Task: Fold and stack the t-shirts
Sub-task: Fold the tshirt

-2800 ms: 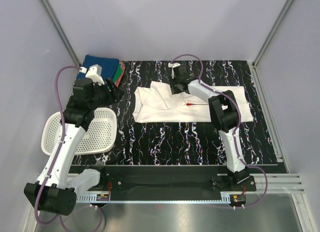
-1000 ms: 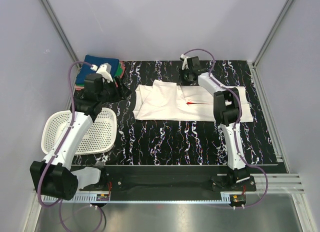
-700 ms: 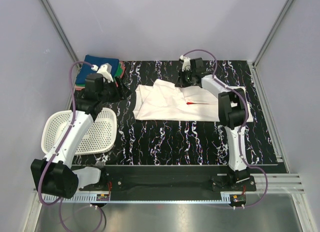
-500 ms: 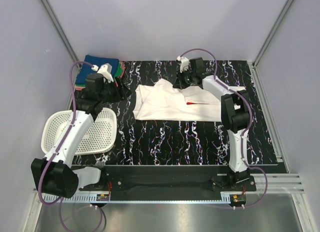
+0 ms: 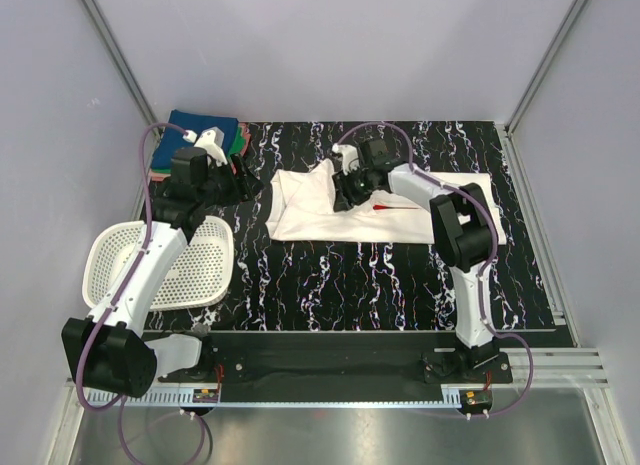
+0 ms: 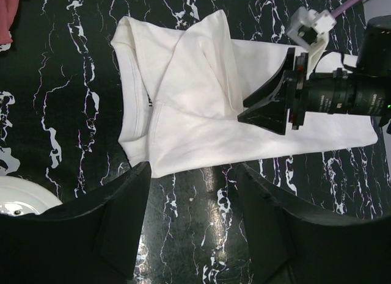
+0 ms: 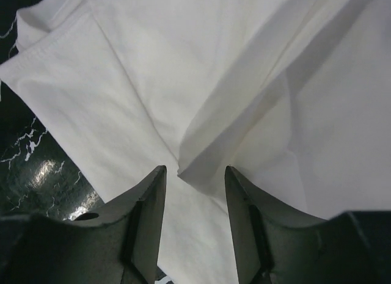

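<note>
White t-shirt (image 5: 300,213) flat, part-folded on surface (image 5: 340,275) right of folded stack (image 5: 195,130); right gripper (image 7: 194,174) jaws spread astride its raised fold, left gripper (image 6: 192,171) jaws spread, empty, nearer that stack.

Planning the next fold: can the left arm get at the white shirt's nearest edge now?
Probably yes: the left tool hangs open just beside the white shirt, with only table between. The right tool is over the shirt's middle, away from that edge.
</note>
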Controlling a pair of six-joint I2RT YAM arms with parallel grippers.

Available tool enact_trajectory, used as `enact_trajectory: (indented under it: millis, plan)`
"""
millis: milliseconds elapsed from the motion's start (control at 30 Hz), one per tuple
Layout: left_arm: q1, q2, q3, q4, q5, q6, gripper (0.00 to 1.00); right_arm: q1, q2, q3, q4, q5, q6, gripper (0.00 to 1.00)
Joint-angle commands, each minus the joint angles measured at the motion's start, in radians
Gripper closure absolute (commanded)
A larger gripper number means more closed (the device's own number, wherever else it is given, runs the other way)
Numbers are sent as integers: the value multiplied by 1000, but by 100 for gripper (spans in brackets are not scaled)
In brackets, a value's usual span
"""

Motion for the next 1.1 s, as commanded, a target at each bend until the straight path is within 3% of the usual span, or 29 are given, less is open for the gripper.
enact_trajectory:
  millis: [0,133,200,300,633,1067]
  plan:
    - [-3,-31,-5,25,-10,22,37,-30,-103,34,100,29,120,49]
    - [-3,-32,-8,22,-8,30,37,-30,-60,100,143,76,214,48]
    - [-3,-32,-14,22,-7,33,37,-30,-28,138,152,90,225,40]
    - [-3,-31,-24,28,-2,33,37,-30,34,198,146,156,232,38]
    - [-3,-8,-17,31,7,44,37,-30,267,531,-4,236,212,33]
    - [-3,2,15,17,-5,48,37,-30,321,629,3,141,214,43]
